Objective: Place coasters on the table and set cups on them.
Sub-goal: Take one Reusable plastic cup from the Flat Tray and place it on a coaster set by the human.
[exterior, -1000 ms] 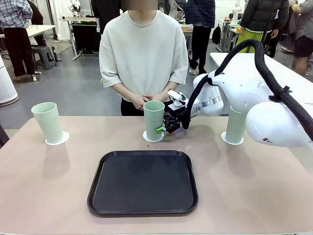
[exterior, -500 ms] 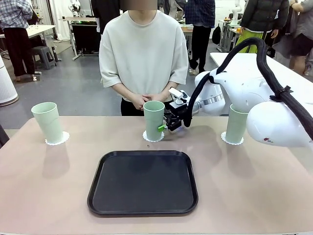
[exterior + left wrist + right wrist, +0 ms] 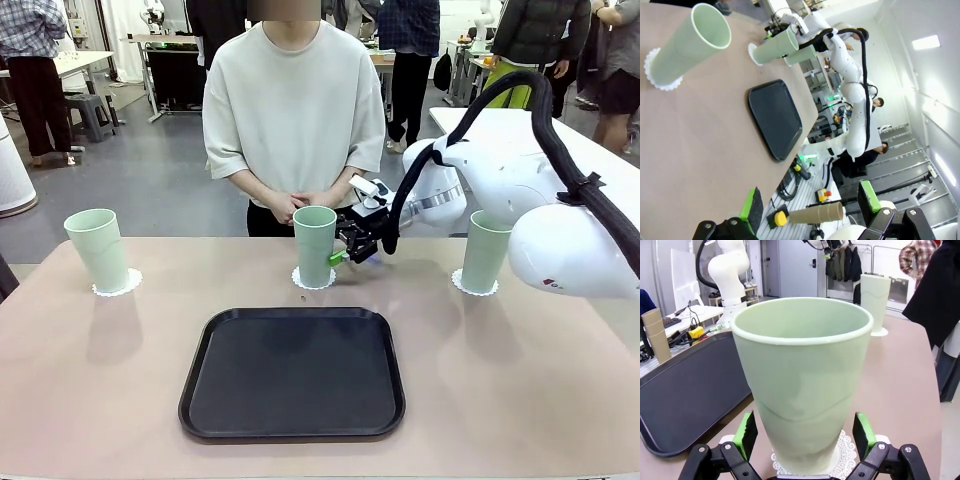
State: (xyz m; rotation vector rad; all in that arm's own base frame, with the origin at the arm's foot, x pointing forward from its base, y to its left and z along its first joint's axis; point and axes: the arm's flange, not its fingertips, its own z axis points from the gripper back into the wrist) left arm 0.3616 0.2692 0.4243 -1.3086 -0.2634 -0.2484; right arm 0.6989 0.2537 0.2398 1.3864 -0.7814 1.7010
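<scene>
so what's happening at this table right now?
Three cups stand upright on coasters on the table. The right claw is open, its pads on either side of the middle cup on its coaster. The left claw is open and empty. A person stands opposite, hands clasped.

Three pale mint-green cups stand on the beige-pink table [image 3: 100,400]: the left cup [image 3: 98,249], the middle cup [image 3: 314,246] and the right cup [image 3: 486,251]. Each sits on a white coaster with a lacy scalloped edge: the left coaster [image 3: 118,285], the middle coaster [image 3: 300,280] and the right coaster [image 3: 462,286]. The tray [image 3: 292,372] is matte black. The right gripper [image 3: 345,254] is black with bright green pads, on a glossy white arm [image 3: 520,200] carrying a black cable. The person [image 3: 293,110] wears an off-white top.
</scene>
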